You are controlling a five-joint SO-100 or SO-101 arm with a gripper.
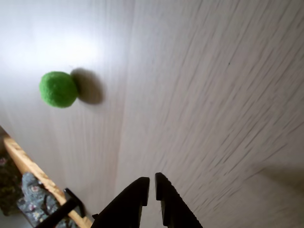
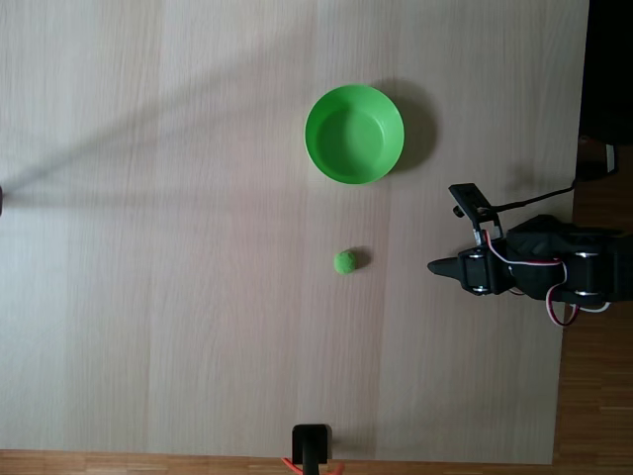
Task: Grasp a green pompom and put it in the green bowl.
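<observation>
In the fixed view the green pompom (image 2: 345, 261) lies on the table (image 2: 148, 247), well apart from the green bowl (image 2: 354, 134), which sits at its twelve o'clock. The gripper (image 2: 435, 267) waits at its three o'clock. In the wrist view the fingertips (image 1: 163, 185) look nearly closed, holding nothing. The ball seems light, soft and prone to rolling, so a gentle pinch across its middle should suit.

Small fuzzy green pompom (image 2: 345, 261) on the table, near upright green bowl (image 2: 354, 134)
</observation>
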